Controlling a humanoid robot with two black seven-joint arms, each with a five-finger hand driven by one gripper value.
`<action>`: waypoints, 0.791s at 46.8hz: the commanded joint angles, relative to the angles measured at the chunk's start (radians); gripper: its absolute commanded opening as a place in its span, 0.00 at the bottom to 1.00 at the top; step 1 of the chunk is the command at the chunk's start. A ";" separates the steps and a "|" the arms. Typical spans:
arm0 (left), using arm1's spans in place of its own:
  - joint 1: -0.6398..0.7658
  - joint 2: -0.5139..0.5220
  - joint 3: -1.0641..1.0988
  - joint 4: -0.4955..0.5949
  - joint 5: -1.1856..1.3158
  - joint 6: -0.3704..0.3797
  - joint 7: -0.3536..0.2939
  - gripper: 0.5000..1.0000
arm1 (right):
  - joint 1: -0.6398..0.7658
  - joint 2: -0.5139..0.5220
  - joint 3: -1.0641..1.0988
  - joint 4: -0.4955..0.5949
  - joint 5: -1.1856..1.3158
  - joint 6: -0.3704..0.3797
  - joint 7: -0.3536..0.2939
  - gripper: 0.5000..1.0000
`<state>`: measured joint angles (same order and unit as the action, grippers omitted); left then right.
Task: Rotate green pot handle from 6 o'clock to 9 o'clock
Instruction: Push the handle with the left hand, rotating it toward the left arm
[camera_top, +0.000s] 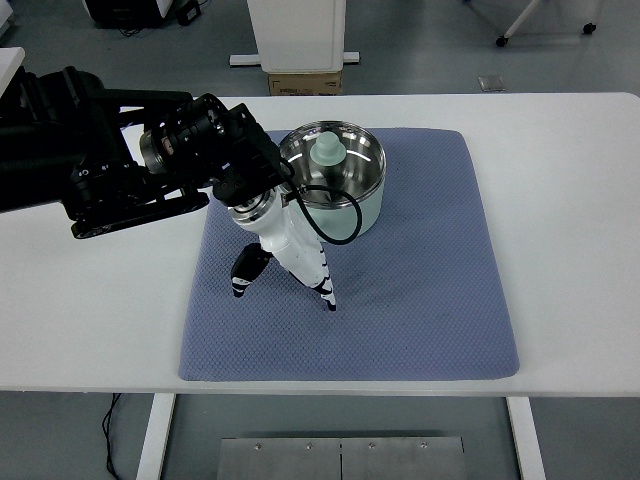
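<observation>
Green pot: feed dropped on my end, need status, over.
Left hand open, fingers down on the mat beside the green pot. Pot handle hidden behind the hand. Right hand out of view. Nothing else on the mat.

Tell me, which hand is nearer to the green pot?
Left. The left hand hangs just beside the green pot, at its lower-left, fingers pointing down at the mat. The right hand is not in view.

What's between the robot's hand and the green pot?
Nearly nothing: in the top view the left hand sits right beside the green pot on the blue mat, with only a looping black cable across the gap.
</observation>
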<state>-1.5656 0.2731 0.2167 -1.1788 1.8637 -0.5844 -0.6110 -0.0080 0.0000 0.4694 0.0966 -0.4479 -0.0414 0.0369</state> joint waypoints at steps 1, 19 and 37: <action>0.001 0.018 0.013 -0.001 0.000 0.000 0.000 1.00 | 0.000 0.000 0.000 0.000 0.000 0.000 0.000 1.00; -0.013 0.078 0.029 0.001 0.000 0.005 0.000 1.00 | 0.000 0.000 0.000 0.000 0.000 0.000 0.000 1.00; -0.013 0.150 0.029 0.001 0.002 0.009 0.000 1.00 | 0.000 0.000 0.000 0.000 0.000 0.000 0.000 1.00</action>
<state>-1.5779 0.4174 0.2452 -1.1780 1.8653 -0.5751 -0.6110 -0.0080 0.0000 0.4694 0.0966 -0.4479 -0.0414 0.0369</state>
